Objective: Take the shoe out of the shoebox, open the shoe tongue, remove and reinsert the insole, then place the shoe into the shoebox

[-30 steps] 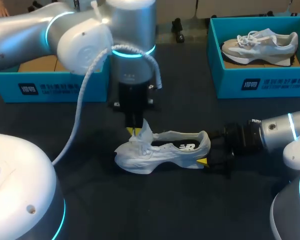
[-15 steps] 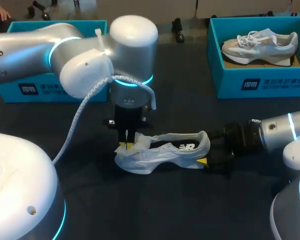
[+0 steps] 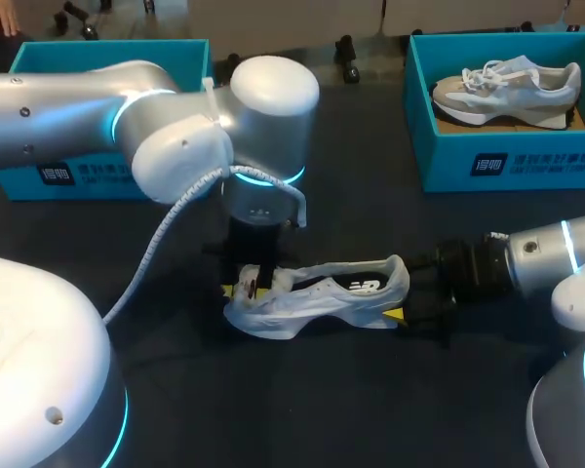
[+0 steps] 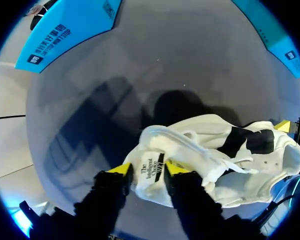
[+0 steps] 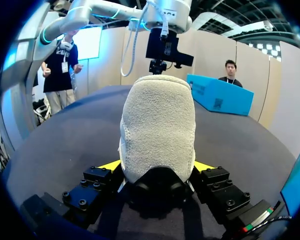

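A white shoe (image 3: 322,292) stands on its sole in the middle of the dark table, its opening facing the camera in the head view. Over its toe end stands my left gripper (image 3: 255,285), pointing down. In the left wrist view its fingers (image 4: 121,169) stand apart, open, with the shoe's labelled tongue (image 4: 151,170) lying between them. My right gripper (image 3: 406,294) comes in level from the right. It is shut on the shoe's fuzzy heel (image 5: 157,125), one yellow tip (image 5: 109,165) on each side.
An open blue shoebox (image 3: 68,174) stands at the back left, partly behind my left arm. A second blue box (image 3: 497,161) at the back right holds a grey and white shoe (image 3: 507,83). Bare dark tabletop lies in front of the shoe.
My left gripper came down and toward the toe, laying the raised tongue down with it, and its fingers spread apart. The right arm and the shoe's heel stayed put.
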{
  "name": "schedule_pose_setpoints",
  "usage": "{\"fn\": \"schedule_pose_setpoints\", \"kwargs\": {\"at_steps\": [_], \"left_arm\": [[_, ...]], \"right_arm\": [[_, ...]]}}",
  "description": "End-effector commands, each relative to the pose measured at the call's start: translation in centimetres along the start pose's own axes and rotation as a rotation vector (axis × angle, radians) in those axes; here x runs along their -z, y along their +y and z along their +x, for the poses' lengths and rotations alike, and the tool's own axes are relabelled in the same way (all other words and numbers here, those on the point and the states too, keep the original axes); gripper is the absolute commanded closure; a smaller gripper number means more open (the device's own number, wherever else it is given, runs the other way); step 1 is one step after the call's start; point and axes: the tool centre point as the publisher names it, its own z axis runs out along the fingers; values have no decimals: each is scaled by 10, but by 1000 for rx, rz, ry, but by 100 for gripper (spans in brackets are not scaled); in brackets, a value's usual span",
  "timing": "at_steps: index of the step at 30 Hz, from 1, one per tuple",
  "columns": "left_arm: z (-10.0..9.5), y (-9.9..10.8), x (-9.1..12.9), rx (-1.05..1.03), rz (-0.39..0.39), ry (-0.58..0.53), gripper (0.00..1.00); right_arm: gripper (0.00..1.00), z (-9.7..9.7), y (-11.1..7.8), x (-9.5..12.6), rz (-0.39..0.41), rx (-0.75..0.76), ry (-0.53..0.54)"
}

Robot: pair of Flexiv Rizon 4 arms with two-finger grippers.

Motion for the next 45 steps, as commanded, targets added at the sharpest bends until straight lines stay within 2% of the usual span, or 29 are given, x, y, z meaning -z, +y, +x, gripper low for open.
{"fn": "schedule_pose_setpoints", "kwargs": {"at_steps": [1,9,16,25,33,34,37,42,45], "left_arm": [[-4,2,7,-2,7,16,0],[-8,6,39,-58,53,93,0],[3,6,67,-174,130,147,0],[19,7,96,-294,190,167,0],[36,5,122,-654,260,201,0],[37,4,124,-652,283,195,0],[38,-2,135,-838,349,197,0],[36,-5,148,-1180,351,197,0],[35,-5,155,-1309,372,180,0]], "right_arm": [[100,0,1,-2,5,0,-2],[100,0,1,-2,5,0,-2],[100,0,1,-2,5,0,-2],[100,0,1,-2,5,0,-2],[100,0,1,-2,5,0,-2],[100,0,1,-2,5,0,-2],[100,0,1,-2,5,0,-2],[100,0,1,-2,5,0,-2],[100,0,1,-2,5,0,-2]]}}
